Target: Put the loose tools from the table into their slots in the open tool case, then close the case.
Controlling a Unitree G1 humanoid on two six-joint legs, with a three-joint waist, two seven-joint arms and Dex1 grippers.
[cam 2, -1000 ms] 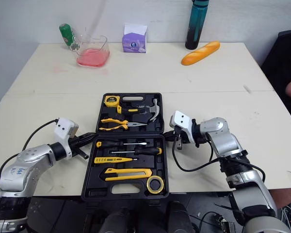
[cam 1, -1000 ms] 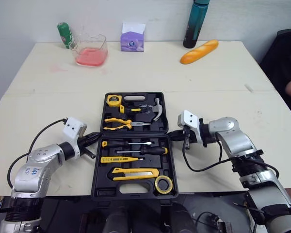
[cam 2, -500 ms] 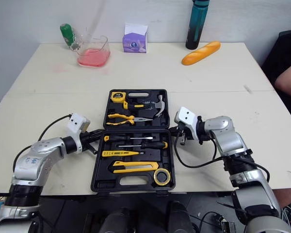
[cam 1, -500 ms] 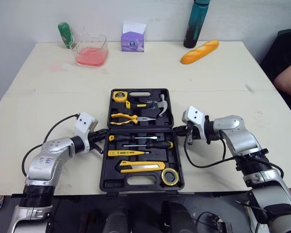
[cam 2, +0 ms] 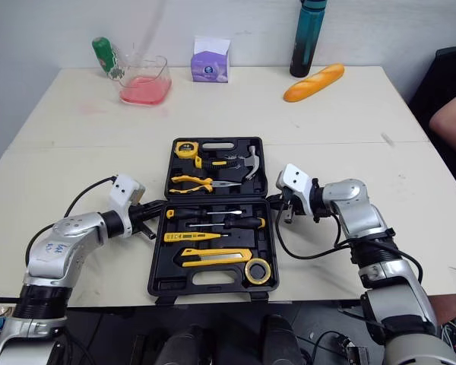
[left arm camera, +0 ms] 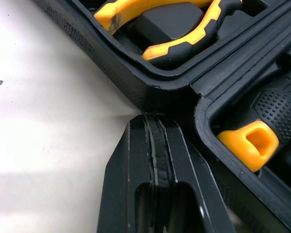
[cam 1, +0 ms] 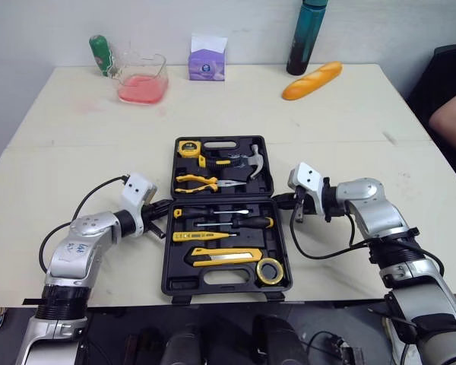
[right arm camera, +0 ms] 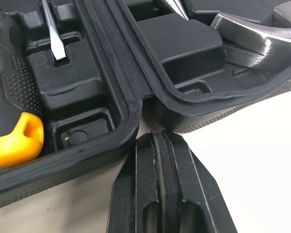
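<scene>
The case lies open flat on the table. The hammer, pliers, screwdrivers and knife sit in their slots, and no loose tool shows beside it, so closing looks like the remaining step. The left end effector and right end effector are each pressed together, holding nothing. Their tips are set against the hinge line on opposite sides of the case, likely so that thin closed tips can wedge under the far half and swing it over evenly.

Black tool case open flat, lid half far side; yellow/blk tools in slots, both halves.
</scene>
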